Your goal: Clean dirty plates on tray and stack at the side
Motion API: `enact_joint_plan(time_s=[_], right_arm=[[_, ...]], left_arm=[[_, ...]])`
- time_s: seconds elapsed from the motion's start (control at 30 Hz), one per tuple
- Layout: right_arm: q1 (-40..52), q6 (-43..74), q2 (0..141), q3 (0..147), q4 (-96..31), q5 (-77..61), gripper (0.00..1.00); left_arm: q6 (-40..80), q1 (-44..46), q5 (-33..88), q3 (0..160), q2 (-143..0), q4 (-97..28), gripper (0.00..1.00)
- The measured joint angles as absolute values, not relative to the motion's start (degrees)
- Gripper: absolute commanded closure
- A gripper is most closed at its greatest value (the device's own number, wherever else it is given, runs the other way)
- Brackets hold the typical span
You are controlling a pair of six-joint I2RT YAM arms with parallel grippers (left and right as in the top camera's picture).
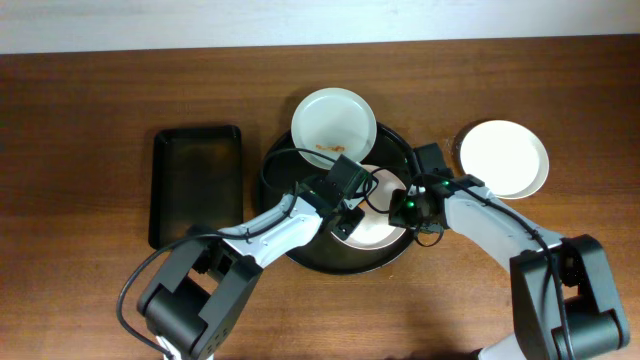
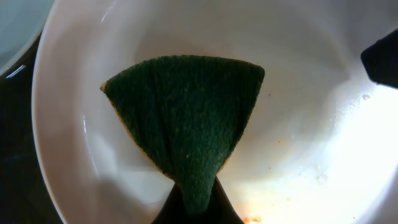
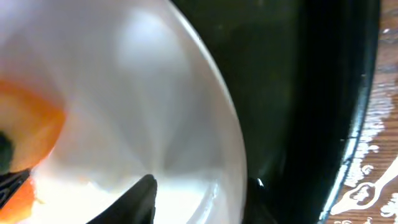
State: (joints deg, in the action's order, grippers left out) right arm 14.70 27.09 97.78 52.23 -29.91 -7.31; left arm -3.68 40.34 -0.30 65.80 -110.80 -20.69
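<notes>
Green sponge (image 2: 186, 118), pinched in the left gripper (image 2: 196, 202), is pressing the plate (image 2: 305, 68) below; right gripper (image 3: 196, 199) is at its rim, grip unclear.

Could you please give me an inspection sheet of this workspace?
Surface: brown wooden table.
Job's things: round black tray holds a smeared plate at the back and a middle plate under the grippers; a third plate sits on the table, looks clean.
Clutter: rectangular black tray, left.
Grippers: left gripper shut on a green sponge against the middle plate; right gripper at its rim, grip unclear.
Cables: black cables loop off the arms.
Surroundings: pale strip beyond the table.
</notes>
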Motion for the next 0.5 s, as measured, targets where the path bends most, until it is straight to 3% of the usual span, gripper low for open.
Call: enact_joint_plan(time_s=[0.07, 0.33, 0.5], right_arm=[[14.70, 26.72, 97.78, 52.27, -29.85, -7.62, 0.43], [9.87, 24.51, 97.78, 53.10, -29.12, -13.74, 0.34], [7.20, 21.17, 97.76, 53.60, -31.38, -19.11, 0.37]], left_arm=[[-3.68, 40.34, -0.32, 65.78, -110.80, -20.60, 1.00], [-3.66, 40.36, -0.40, 65.73, -110.80, -20.53, 1.00], [-3.66, 40.38, -0.47, 65.73, -110.80, -20.53, 1.00]])
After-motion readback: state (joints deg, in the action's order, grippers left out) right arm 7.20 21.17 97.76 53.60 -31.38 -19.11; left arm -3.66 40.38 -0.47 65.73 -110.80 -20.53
